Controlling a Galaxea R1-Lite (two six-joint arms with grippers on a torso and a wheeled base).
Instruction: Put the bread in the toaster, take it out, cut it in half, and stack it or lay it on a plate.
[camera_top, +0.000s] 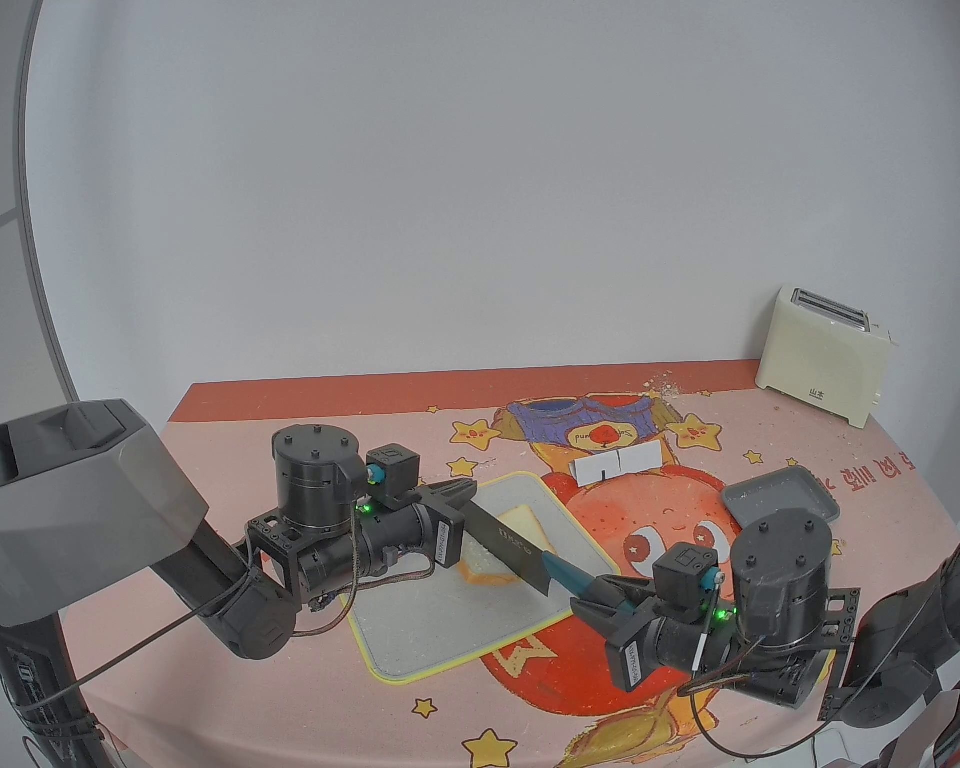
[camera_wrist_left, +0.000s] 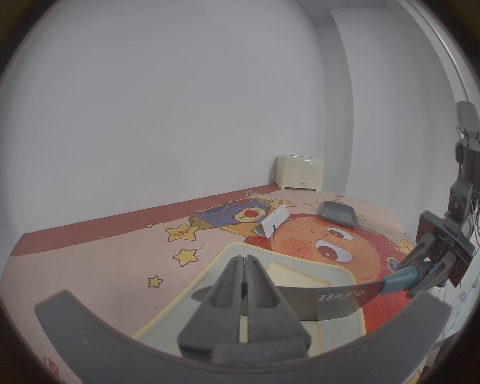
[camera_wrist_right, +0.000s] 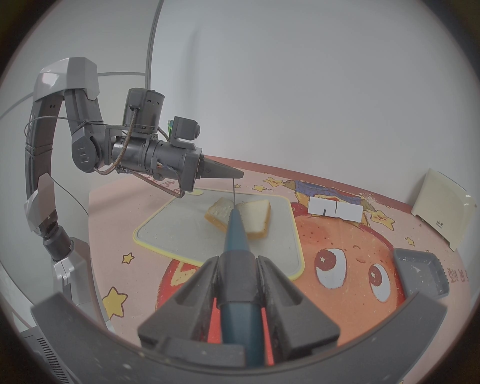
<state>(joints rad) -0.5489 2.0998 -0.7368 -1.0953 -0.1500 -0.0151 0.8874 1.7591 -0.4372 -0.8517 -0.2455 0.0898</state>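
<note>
The pale, brown-crusted square slice of bread (camera_top: 522, 527) lies flat on a grey plastic cutting board with a yellow rim (camera_top: 430, 620), near the middle of the pink cartoon-printed table (camera_top: 250, 440). A dark-bladed knife with a teal handle (camera_top: 510, 550) lies across the middle of the slice. In the right wrist view bread shows on either side of the edge-on blade, but I cannot tell whether the slice is fully parted. The right hand (camera_top: 590, 600) is clamped around the teal handle, low over the near edge of the board. The left hand (camera_top: 465, 492) has its fingers pressed together with nothing between them, just above the blade's tip end; I cannot tell whether it touches the spine.

The step in hand looks like the cut. To do it well, I judge the blade should stand upright and centred and go straight down to the board. A short sawing draw would suit better than a push that squashes the soft crumb. The slice could slide on the smooth board.

The dark grey rectangular plate (camera_top: 780, 497) sits well to the right of the board, with no bread on it yet. The cream two-slot toaster (camera_top: 825, 355) stands at the far right corner, and nothing shows above its slots. A white folded card (camera_top: 620, 463) lies just beyond the board
</note>
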